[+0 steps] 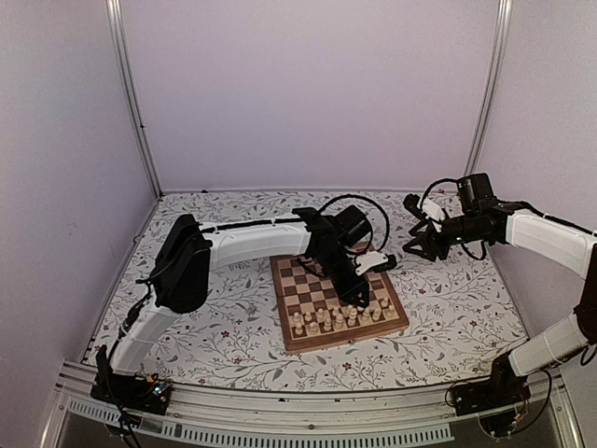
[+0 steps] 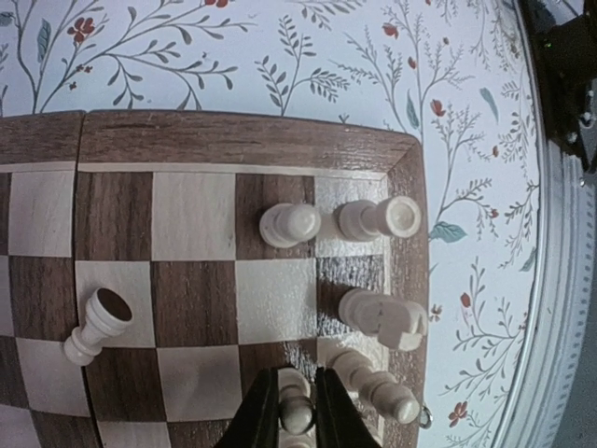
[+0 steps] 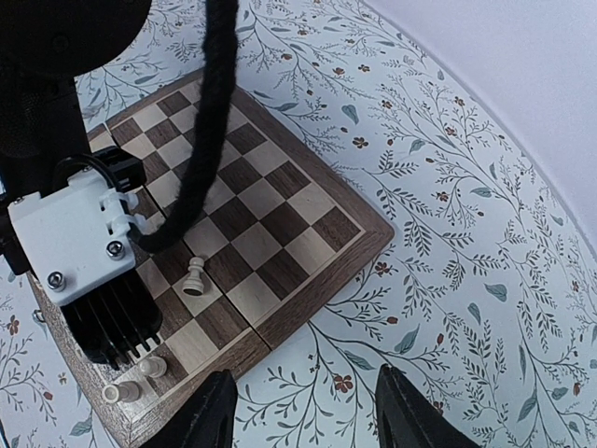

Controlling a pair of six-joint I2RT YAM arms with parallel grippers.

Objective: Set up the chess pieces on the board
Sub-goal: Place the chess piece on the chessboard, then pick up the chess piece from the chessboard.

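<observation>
The wooden checkered board (image 1: 291, 286) lies mid-table. Cream chess pieces (image 1: 340, 317) stand in rows along its near edge. My left gripper (image 1: 354, 294) reaches down among them. In the left wrist view it (image 2: 297, 415) is shut on a small pawn (image 2: 297, 403) near the board's (image 2: 233, 140) corner. Several pieces (image 2: 384, 317) stand close by, and one pawn (image 2: 96, 327) lies on its side apart to the left. My right gripper (image 1: 417, 245) is open and empty, hovering off the board's right side; it (image 3: 303, 401) is over the floral tabletop beside the board (image 3: 317, 201).
The left arm's black cable (image 3: 210, 112) hangs across the right wrist view. The white wrist housing (image 3: 70, 233) covers part of the board. Metal frame posts (image 1: 131, 93) and white walls enclose the table. A rail (image 1: 280, 425) runs along the near edge.
</observation>
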